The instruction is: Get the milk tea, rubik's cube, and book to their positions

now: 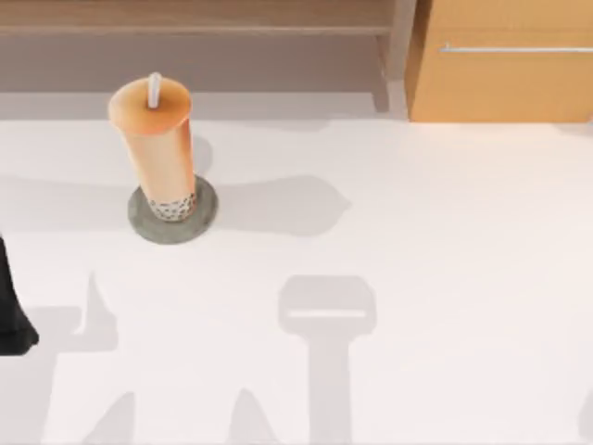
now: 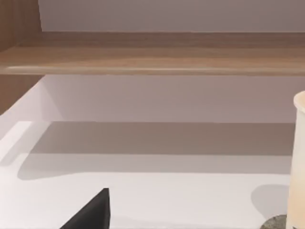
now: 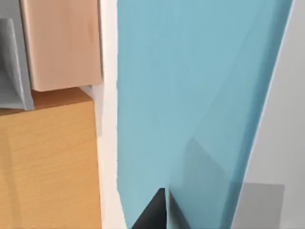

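So the milk tea (image 1: 157, 148) is standing upright on the grey disc (image 1: 202, 222), around 10 o'clock on the table (image 1: 445, 278). Left arm (image 1: 11, 306) is parked at the 9 o'clock edge, well apart from it. Can't tell the state of either gripper's fingers.

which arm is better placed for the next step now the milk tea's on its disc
Right, probably. The milk tea already stands on the grey disc, so the left arm beside it is done; a blue panel, likely the book, sits close to the right arm's jaws.
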`<state>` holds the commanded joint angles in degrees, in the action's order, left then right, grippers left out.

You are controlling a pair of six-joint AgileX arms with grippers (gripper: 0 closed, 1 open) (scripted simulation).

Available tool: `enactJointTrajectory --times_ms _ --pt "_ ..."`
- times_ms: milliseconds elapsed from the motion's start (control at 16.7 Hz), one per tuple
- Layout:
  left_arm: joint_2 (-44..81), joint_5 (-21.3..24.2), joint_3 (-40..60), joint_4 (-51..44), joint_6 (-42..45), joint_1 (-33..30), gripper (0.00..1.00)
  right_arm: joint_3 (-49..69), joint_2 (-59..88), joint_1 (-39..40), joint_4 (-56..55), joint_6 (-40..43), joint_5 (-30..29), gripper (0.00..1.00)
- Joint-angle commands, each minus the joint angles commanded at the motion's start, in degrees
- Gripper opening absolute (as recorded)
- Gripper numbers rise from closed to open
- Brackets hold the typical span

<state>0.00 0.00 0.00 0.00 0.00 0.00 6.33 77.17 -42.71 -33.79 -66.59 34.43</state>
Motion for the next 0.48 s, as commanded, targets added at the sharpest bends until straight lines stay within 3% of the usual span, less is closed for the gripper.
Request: enactJointTrajectory --times_ms 480 --pt "0.0 0.0 0.0 0.0 0.0 0.0 1.0 0.4 2.1 1.0 -2.2 -0.8 -0.8 0.0"
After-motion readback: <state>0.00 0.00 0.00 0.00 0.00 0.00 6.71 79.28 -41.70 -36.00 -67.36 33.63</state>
